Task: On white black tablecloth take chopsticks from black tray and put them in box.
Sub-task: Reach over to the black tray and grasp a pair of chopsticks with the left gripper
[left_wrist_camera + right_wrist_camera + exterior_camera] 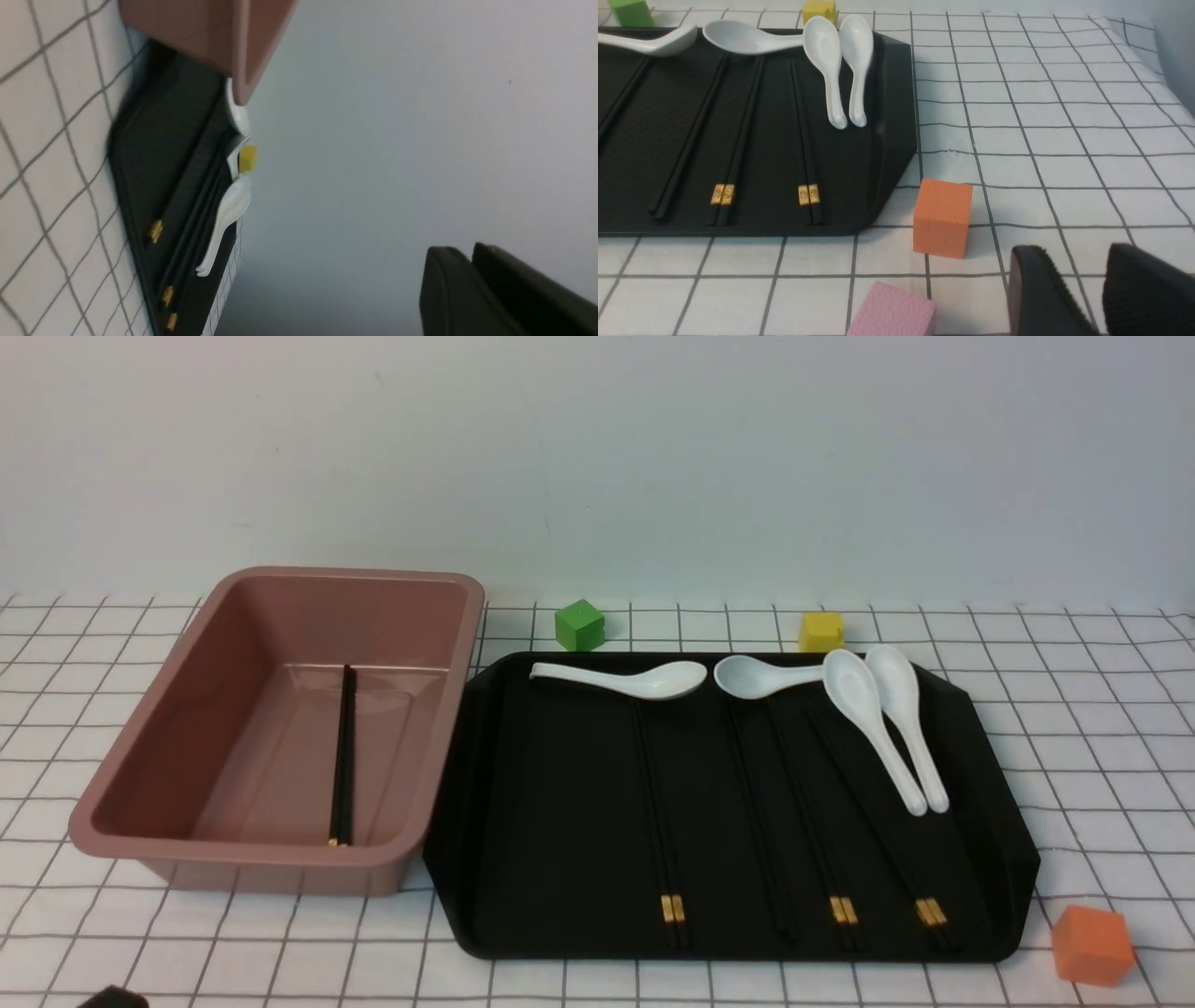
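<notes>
Tablecloth (1074, 728) (gridded) meets pale wall (597, 448).

4 white spoons (864, 709) lie across the upper middle of the front view, 2 of them sideways and 2 side by side with handles running down-right. Above them sit a green cube (579, 624) and a yellow cube (821, 631), well apart. An orange cube (1091, 945) sits at lower right, and a pink cube (892, 310) lies near it.
</notes>
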`<action>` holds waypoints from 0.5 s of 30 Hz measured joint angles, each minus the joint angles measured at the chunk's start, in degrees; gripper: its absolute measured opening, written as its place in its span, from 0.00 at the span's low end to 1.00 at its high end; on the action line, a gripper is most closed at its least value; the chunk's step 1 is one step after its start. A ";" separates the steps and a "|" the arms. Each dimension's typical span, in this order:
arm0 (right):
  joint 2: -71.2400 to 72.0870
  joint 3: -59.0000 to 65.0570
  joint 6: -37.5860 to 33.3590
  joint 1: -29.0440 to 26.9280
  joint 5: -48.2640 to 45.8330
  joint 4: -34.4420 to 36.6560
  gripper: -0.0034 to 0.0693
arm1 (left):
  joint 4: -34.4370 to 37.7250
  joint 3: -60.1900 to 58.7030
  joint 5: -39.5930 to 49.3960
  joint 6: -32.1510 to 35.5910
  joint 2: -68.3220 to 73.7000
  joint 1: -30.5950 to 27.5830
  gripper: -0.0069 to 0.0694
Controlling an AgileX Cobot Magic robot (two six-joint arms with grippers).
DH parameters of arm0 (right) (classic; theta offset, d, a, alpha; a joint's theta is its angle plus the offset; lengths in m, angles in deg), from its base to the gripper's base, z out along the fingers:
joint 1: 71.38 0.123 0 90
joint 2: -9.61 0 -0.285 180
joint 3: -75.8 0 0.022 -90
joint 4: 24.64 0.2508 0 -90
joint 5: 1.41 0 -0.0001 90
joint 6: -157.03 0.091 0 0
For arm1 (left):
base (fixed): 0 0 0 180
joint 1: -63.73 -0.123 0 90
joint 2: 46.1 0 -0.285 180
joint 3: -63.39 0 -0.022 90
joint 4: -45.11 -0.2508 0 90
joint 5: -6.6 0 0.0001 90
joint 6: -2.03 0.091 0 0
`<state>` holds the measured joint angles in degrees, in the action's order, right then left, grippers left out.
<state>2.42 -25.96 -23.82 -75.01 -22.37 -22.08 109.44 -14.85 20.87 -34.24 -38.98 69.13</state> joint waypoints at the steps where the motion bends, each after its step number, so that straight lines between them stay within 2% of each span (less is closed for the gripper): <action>1: 0.00 0.00 0.00 0.00 0.00 0.00 0.38 | 0.33 1.29 0.00 2.06 0.00 0.00 0.19; 2: 0.00 0.00 0.00 0.00 0.00 0.00 0.38 | 0.36 2.03 0.00 3.07 0.00 0.00 0.18; 5: 0.00 0.00 0.00 0.00 0.00 0.00 0.38 | 0.05 10.70 0.02 13.12 1.70 0.00 0.09; 8: 0.00 0.00 0.00 0.00 0.00 0.00 0.38 | -4.36 20.46 5.33 22.29 10.55 0.00 0.07; 15: 0.00 0.00 0.00 0.00 0.00 0.00 0.38 | -28.30 42.02 42.18 25.37 50.65 0.00 0.07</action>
<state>2.42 -25.96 -23.82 -75.01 -22.37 -22.08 81.14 27.17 63.05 -8.87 11.67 69.13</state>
